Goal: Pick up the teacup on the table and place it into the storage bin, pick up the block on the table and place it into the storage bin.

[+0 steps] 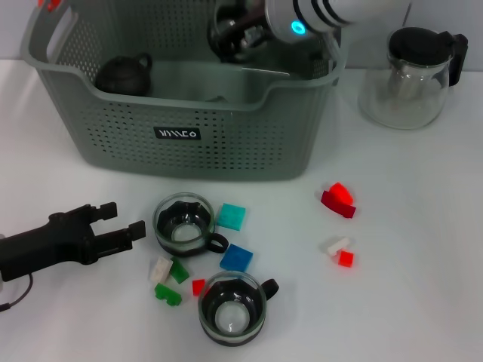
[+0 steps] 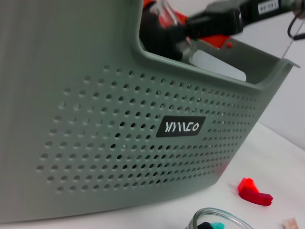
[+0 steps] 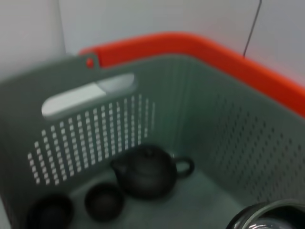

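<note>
White bench [image 1: 423,226] all round, and the left hand [image 1: 124,222] lies low at the near left, fingers spread and holding nothing, pointing at the nearest teacup [image 1: 183,224] just ahead of its tips. Beyond that cup, cyan block [image 1: 231,216] and blue block [image 1: 236,258], then a second teacup [image 1: 232,307] nearer the front edge. Small red and green bits lie between them.

Moving right: the bin [image 1: 189,143] stands behind all this, and the right hand [image 1: 238,34] hangs inside its far right corner. It is shut, most likely on something. Its wrist view shows a glass rim, seemingly a teacup [image 3: 267,217], directly under it, with a dark teapot [image 3: 147,171] and two small dark cups [image 3: 102,200] across the bin floor.

My read: a cup is being set down. Best lower it to the floor, clear of the teapot, before letting go, then lift straight up past the rim.
</note>
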`<state>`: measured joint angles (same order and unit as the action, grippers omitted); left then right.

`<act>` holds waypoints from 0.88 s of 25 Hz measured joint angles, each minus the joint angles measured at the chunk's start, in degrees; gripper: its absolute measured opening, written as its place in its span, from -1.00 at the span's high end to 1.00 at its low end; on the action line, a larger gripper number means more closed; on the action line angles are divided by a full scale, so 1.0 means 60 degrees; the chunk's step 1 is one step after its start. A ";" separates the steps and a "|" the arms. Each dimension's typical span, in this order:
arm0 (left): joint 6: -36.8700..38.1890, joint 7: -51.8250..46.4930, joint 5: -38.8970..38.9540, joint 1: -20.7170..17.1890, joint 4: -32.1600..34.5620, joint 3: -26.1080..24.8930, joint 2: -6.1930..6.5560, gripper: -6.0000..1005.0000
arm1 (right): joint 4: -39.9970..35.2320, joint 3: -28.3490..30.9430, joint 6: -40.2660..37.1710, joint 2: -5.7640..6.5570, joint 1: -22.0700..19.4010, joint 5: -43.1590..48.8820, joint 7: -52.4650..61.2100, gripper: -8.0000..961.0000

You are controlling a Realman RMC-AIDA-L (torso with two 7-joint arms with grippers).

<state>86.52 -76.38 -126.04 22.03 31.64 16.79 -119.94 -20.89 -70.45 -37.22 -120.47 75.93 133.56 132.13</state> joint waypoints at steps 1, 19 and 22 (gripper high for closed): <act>-0.0003 0.0000 -0.0002 0.0000 0.0000 0.0000 -0.0002 -0.68 | 0.0039 -0.0011 -0.0011 0.0001 -0.0032 0.0005 0.0001 0.86; -0.0025 0.0000 -0.0015 0.0038 0.0000 0.0000 -0.0006 -0.68 | 0.0048 -0.0236 -0.0305 0.0055 -0.0177 0.0048 0.0181 0.86; -0.0104 0.0000 -0.0006 0.0004 0.0000 0.0001 -0.0006 -0.68 | -0.0040 -0.0258 -0.0329 0.0055 -0.0177 0.0050 0.0329 0.67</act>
<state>85.90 -76.38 -126.07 22.06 31.64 16.79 -119.97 -21.13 -72.00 -39.20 -120.15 74.87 133.86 134.11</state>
